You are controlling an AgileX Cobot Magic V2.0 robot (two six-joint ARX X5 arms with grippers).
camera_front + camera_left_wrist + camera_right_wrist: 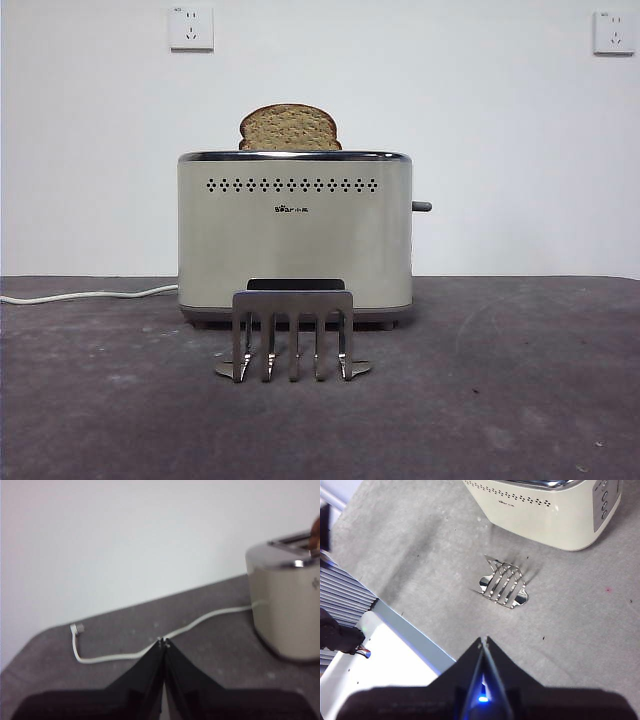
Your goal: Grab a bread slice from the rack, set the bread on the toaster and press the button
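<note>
Bread slice (290,128) in toaster (295,240); rack (292,335) w/o bread.

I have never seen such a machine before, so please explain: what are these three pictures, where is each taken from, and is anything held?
This is a robot with two arms at a table. One picture looks level across the table from a low front camera. The other two come from cameras on the arms' wrists; the black wedge at the bottom of each is that arm's gripper. The left gripper and the right gripper are both shut and hold nothing.

On the table stands the toaster, with the slice of bread sticking out of its top. The button projects from its side. The rack, with no bread in it, stands in front. A white cord lies beside the toaster.
</note>
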